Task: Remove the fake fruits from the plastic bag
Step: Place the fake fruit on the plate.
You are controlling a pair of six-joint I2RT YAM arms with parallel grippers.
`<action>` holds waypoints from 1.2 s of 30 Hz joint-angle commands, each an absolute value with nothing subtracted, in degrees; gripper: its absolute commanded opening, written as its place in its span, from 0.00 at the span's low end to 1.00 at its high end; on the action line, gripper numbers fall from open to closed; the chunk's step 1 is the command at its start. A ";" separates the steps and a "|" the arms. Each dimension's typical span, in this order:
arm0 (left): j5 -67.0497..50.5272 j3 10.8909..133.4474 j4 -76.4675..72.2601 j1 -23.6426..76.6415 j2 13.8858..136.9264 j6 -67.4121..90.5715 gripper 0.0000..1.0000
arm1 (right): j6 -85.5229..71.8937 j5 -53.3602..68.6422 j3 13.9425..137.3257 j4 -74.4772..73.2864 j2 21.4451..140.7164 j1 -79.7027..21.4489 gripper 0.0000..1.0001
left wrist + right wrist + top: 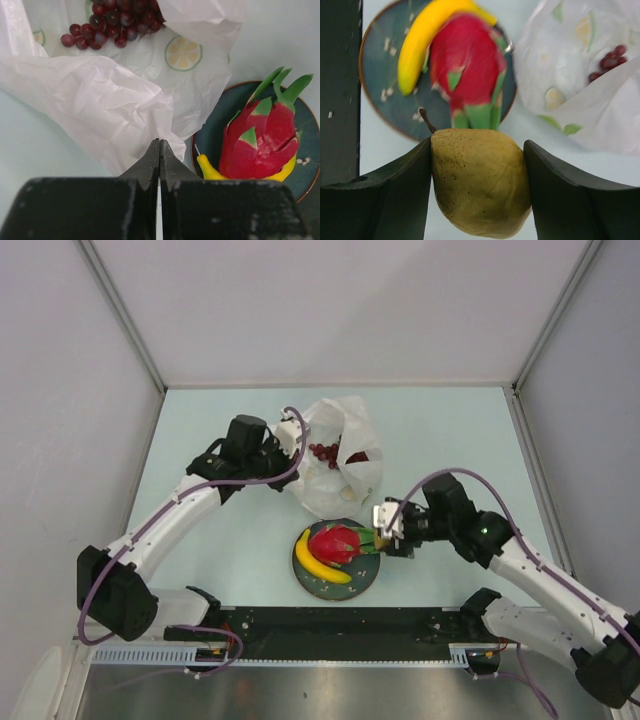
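Top view: a wrinkly translucent white plastic bag [335,465] lies mid-table [230,540], with a dark red grape bunch [324,451] inside.

Left wrist: the left gripper [159,150] is fully closed, tips against the bag's edge.

Right wrist: the right gripper [477,190] clasps a speckled yellow-green plastic pear [480,185] beside the round dark blue-grey plate [382,95], which holds a yellow banana [422,40] and a red-pink dragon fruit [465,65].

White-shelled arms [165,520], black joints (purple cables [465,472] looping alongside).

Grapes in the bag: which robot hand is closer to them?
Left. The left hand pinches the bag right beside the grapes. The right hand is farther away, by the plate, holding a yellow fruit.
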State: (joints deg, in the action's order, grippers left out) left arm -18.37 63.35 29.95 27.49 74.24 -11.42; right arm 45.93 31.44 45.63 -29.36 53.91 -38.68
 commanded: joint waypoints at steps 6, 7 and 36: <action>-22.50 65.66 25.58 27.07 74.00 -7.82 0.00 | 58.54 26.02 31.74 -33.58 39.65 -38.85 0.00; -22.67 65.39 25.23 27.07 74.00 -7.30 0.00 | 58.36 26.10 31.55 -32.36 39.38 -38.93 0.00; -24.97 64.95 25.84 27.07 74.36 -5.18 0.00 | 29.35 20.66 24.54 3.29 51.76 -56.95 0.00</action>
State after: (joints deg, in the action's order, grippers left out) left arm -25.19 64.10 25.87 27.44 74.52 -4.51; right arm 28.69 20.21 27.62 -10.37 49.47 -56.51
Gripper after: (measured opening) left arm 0.005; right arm 0.691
